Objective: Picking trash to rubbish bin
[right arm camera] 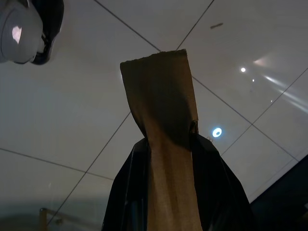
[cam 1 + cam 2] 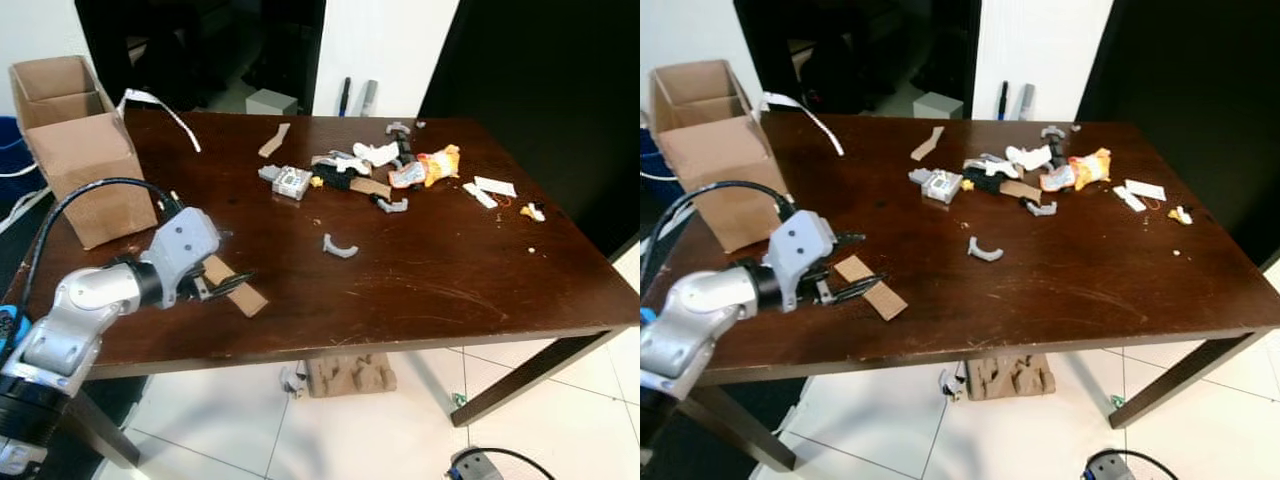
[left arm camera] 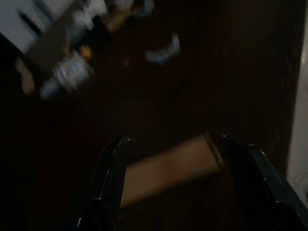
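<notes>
A flat brown cardboard strip lies near the front left edge of the dark wooden table. My left gripper is low over it and open, one black finger on each side; the left wrist view shows the strip between the spread fingers. The brown cardboard box standing at the table's left end has its top open. My right gripper hangs over the tiled floor, shut on another brown cardboard strip.
A pile of scraps with an orange wrapper lies at the table's far middle. A grey curved piece sits mid-table, white bits at the right, a white strap by the box. Cardboard lies under the table.
</notes>
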Tool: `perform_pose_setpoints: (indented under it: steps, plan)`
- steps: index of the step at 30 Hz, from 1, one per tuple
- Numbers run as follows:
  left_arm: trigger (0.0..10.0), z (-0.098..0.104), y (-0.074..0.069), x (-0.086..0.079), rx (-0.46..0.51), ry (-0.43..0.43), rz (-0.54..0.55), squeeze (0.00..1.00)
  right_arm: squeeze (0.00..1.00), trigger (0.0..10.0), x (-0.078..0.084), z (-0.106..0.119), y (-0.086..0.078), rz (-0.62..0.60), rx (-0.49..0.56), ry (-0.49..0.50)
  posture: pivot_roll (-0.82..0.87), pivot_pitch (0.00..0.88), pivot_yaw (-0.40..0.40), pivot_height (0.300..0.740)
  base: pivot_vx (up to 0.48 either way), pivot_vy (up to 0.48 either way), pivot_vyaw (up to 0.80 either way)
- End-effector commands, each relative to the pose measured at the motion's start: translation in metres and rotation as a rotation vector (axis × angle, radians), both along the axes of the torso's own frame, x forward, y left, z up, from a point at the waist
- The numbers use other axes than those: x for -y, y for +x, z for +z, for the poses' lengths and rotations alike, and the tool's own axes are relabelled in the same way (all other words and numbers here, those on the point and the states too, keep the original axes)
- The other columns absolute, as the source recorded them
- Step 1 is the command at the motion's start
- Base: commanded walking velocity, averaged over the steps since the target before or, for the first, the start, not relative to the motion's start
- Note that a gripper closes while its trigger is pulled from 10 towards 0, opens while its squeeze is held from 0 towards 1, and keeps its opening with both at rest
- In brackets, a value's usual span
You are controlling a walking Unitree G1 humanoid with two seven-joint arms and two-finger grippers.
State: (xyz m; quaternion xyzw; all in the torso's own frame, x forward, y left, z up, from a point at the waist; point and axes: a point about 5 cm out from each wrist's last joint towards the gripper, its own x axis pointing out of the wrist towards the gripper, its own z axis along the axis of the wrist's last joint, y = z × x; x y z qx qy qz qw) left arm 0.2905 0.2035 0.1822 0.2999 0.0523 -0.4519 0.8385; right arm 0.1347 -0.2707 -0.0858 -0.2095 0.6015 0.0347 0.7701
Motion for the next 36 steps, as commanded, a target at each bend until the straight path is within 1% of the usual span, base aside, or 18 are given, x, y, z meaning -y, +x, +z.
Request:
perform_pose_setpoints:
  steps: [1, 2, 6, 7, 9, 10, 12, 14, 16, 18, 23, 24, 29, 31, 33, 36]
  plan:
    - [10.0, -0.002, -0.004, -0.004, -0.039, 0.084, -0.014, 0.00, 0.00, 10.0, 0.003, 0.000, -0.003, -0.012, -0.006, -0.001, 0.11, 0.033, -0.070, 0.740, 0.000, 0.000, 0.00]
    - [10.0, -0.002, -0.004, -0.005, -0.045, 0.099, -0.014, 0.00, 0.00, 10.0, 0.003, 0.000, -0.003, -0.011, -0.006, 0.000, 0.11, 0.033, -0.070, 0.740, 0.000, 0.000, 0.00]
    - [10.0, -0.003, -0.002, -0.003, -0.044, 0.103, -0.014, 0.00, 0.00, 10.0, 0.002, -0.001, -0.003, -0.014, -0.007, 0.005, 0.11, 0.034, -0.071, 0.740, 0.000, 0.000, 0.00]
    - [10.0, -0.005, -0.001, 0.001, -0.041, 0.086, -0.026, 0.00, 0.00, 10.0, -0.002, -0.001, 0.000, -0.015, 0.017, 0.030, 0.11, 0.037, -0.072, 0.740, 0.000, 0.000, 0.00]
    - [10.0, -0.005, -0.001, 0.003, -0.046, 0.077, -0.034, 0.00, 0.00, 10.0, -0.005, -0.001, 0.002, -0.014, 0.033, 0.045, 0.10, 0.035, -0.071, 0.740, 0.000, 0.000, 0.00]
    - [10.0, -0.006, -0.001, 0.004, -0.050, 0.062, -0.037, 0.00, 0.00, 10.0, -0.008, 0.000, 0.005, -0.039, 0.056, 0.075, 0.10, 0.039, -0.071, 0.740, 0.000, 0.000, 0.00]
    - [10.0, -0.007, -0.001, 0.005, -0.059, 0.073, -0.047, 0.00, 0.00, 10.0, -0.011, 0.001, 0.011, -0.039, 0.077, 0.095, 0.10, 0.038, -0.069, 0.740, 0.000, 0.000, 0.00]
    - [10.0, -0.008, -0.001, 0.007, -0.066, 0.071, -0.058, 0.00, 0.00, 10.0, -0.012, 0.001, 0.012, -0.028, 0.073, 0.097, 0.10, 0.040, -0.069, 0.740, 0.000, 0.000, 0.00]
    - [10.0, -0.007, -0.002, 0.007, -0.077, 0.089, -0.069, 0.00, 0.00, 10.0, -0.012, 0.001, 0.012, -0.022, 0.069, 0.096, 0.10, 0.039, -0.069, 0.740, 0.000, 0.000, 0.00]
    - [10.0, -0.006, -0.001, 0.008, -0.087, 0.104, -0.077, 0.00, 0.00, 10.0, -0.013, 0.001, 0.012, -0.015, 0.065, 0.094, 0.10, 0.039, -0.067, 0.740, 0.000, 0.000, 0.00]
    - [10.0, -0.003, 0.002, 0.008, -0.076, 0.115, -0.084, 0.00, 0.00, 10.0, -0.013, 0.000, 0.012, -0.005, 0.060, 0.093, 0.10, 0.043, -0.067, 0.740, 0.000, 0.000, 0.00]
    - [10.0, -0.003, 0.004, 0.009, -0.069, 0.136, -0.092, 0.00, 0.00, 10.0, -0.012, 0.000, 0.010, -0.006, 0.053, 0.093, 0.09, 0.044, -0.067, 0.740, 0.000, 0.000, 0.00]
    - [10.0, -0.004, 0.005, 0.012, -0.080, 0.161, -0.118, 0.00, 0.00, 10.0, -0.011, -0.001, 0.006, -0.006, 0.041, 0.094, 0.09, 0.045, -0.065, 0.740, 0.000, 0.000, 0.00]
    - [10.0, -0.002, 0.007, 0.016, -0.078, 0.160, -0.132, 0.00, 0.00, 10.0, -0.010, -0.001, 0.005, -0.008, 0.039, 0.094, 0.08, 0.045, -0.066, 0.740, 0.000, 0.000, 0.00]
    - [10.0, -0.001, 0.008, 0.024, -0.067, 0.150, -0.147, 0.00, 0.00, 10.0, -0.006, 0.000, 0.004, -0.013, 0.039, 0.089, 0.08, 0.041, -0.101, 0.740, 0.000, 0.000, 0.00]
    - [10.0, 0.000, 0.008, 0.028, -0.059, 0.154, -0.153, 0.00, 0.00, 10.0, -0.003, 0.001, 0.003, -0.011, 0.038, 0.087, 0.08, 0.046, -0.115, 0.740, 0.000, 0.000, 0.00]
